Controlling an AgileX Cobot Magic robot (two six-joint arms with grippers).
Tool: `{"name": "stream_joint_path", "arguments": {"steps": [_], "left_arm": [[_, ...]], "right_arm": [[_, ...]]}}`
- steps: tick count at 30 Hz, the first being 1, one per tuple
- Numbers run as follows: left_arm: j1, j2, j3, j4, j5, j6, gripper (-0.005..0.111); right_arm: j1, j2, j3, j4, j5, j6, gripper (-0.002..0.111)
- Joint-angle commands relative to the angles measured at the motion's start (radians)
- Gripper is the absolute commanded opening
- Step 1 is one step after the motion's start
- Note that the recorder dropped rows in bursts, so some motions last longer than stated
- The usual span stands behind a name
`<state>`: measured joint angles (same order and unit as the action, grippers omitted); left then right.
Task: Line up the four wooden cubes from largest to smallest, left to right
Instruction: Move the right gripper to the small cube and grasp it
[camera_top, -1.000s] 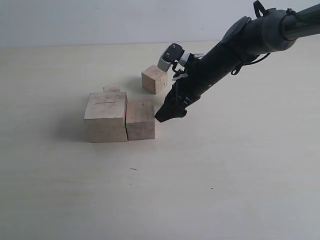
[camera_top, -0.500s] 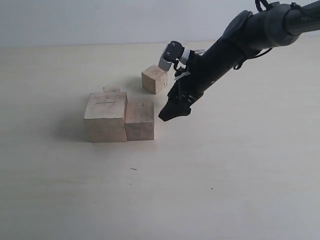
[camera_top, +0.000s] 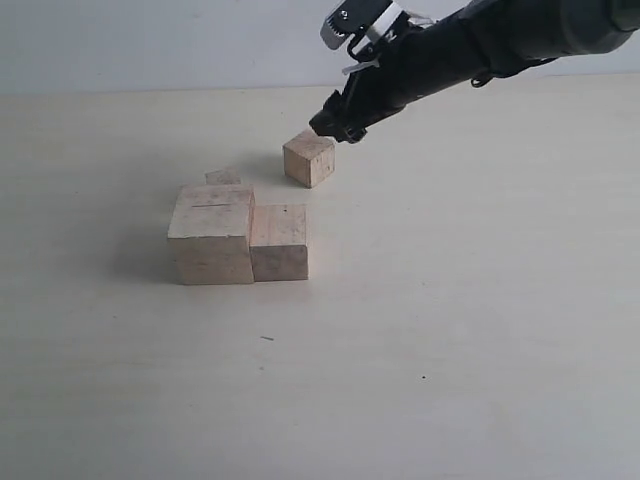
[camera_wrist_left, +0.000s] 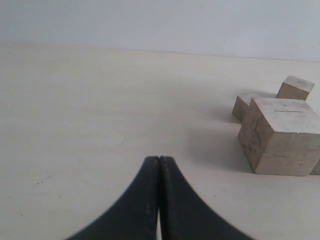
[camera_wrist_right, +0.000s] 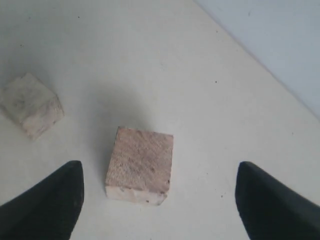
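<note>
Right gripper (camera_top: 335, 126) spread wide, empty, hovering over the third cube (camera_top: 309, 159); about half the row looks done.
Exterior view: the third cube sits loose at the gripper's 7 o'clock, and the gap between them is hard to judge. At that cube's 7 o'clock, the largest cube (camera_top: 212, 235) and second cube (camera_top: 279, 242) touch side by side, largest on the left, so those two look placed. The smallest cube (camera_top: 223, 177) is at the largest's 12 o'clock, mostly hidden behind it. The third and smallest still need to go at the second's 3 o'clock. Left gripper (camera_wrist_left: 159, 200) is pinched together, holding nothing, high over the table (camera_top: 450, 330). The right arm is cut off by the frame edge.
</note>
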<state>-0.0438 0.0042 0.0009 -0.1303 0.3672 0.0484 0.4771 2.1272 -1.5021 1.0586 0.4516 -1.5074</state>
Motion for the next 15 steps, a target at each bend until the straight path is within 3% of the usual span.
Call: {"name": "stream_joint_path", "arguments": {"steps": [1, 15], "left_arm": [[-0.007, -0.004, -0.001, -0.003, -0.007, -0.004, 0.000], [-0.007, -0.004, -0.001, -0.003, -0.007, -0.004, 0.000]], "right_arm": [[0.036, 0.071, -0.084, 0.063, -0.031, -0.037, 0.078], [0.052, 0.169, -0.137, -0.024, -0.067, 0.151, 0.078]]}}
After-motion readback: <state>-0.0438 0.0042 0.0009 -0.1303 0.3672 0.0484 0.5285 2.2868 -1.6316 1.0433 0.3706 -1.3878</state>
